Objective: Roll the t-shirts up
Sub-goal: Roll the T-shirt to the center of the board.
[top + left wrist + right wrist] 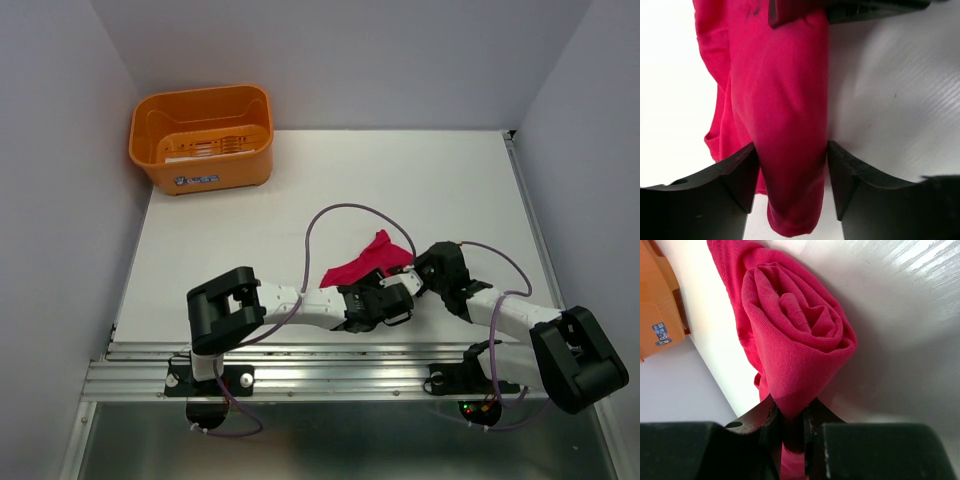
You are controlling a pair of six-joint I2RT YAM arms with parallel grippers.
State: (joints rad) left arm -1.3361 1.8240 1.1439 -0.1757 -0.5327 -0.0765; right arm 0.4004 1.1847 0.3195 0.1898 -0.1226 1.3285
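Here, the right gripper (790, 415) pinches the rolled body of the crimson-pink thin-fabric t-shirt (800, 325), which lies rolled on the white table (400, 180) near the arms. The left gripper (792, 165) straddles the roll, and I cannot tell whether it squeezes. Rolling looks nearly done, so the next move probably calls for a gentle release. Only the right wrist view shows the spiral end.

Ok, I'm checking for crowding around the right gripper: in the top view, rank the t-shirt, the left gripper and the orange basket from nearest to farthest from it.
1. t-shirt: clamped by the right gripper in its jaws, trailing off to its left.
2. left gripper: close beside it on the near-left, straddling the same roll.
3. orange basket: far off, at the table's back-left corner.
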